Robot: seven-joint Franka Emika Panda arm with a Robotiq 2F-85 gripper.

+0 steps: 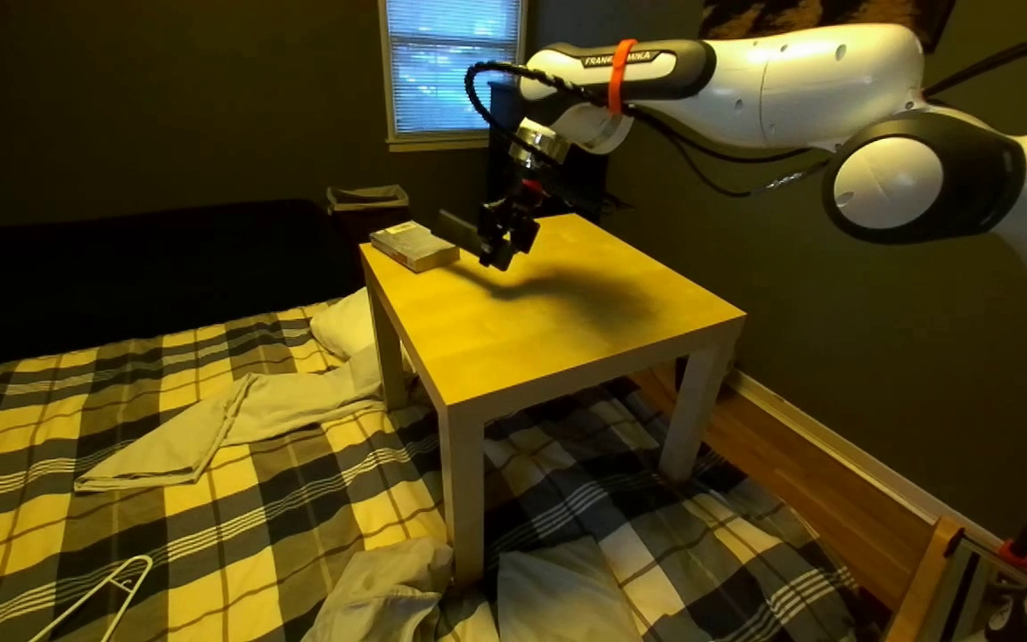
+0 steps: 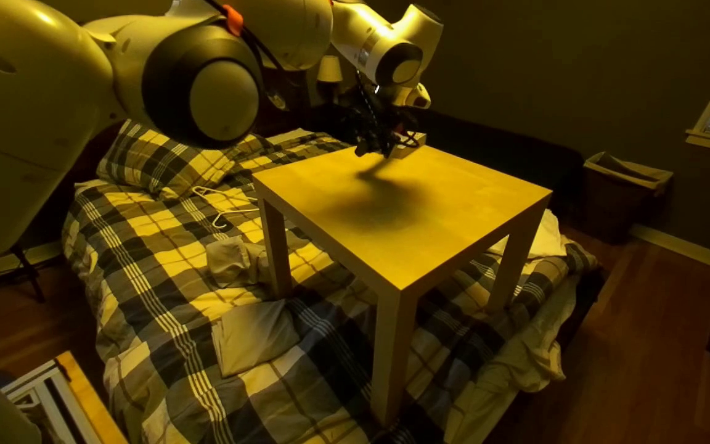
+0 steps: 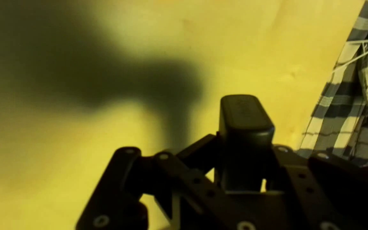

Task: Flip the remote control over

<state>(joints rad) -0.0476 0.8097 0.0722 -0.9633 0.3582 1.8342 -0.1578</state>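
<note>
- Tool (image 1: 508, 241): clamped on the remote (image 1: 458, 234), fingers (image 3: 200, 148) on either side (wrist view shows it best).
- Hold looks nearer one end, long stretch sticking out free. My guess: that leaves the wrist length to swing over.
- Remote sits in midair above the worktop (image 1: 478, 348), tilted, presumably lifted for turning room. Not laid down, so flip unfinished.
- Looks: slim dark bar, flat faces, rounded corners, thin sheen along one edge. Faint mark on the lit face (too blurred to read). No buttons made out, so can't tell which side is up.
- Box (image 1: 415, 247): flat at the worktop's corner, near the remote's free end. Touching or apart, can't tell. Could snag a turn done there; shifting toward the worktop's middle first seems safer.
- Worktop: broad flat top, probably there to give the remote a level landing. Legs stand on the bed (image 1: 255, 535) (soft, so likely to give under a hard press). Gentle set-down needed, I'd say.
</note>
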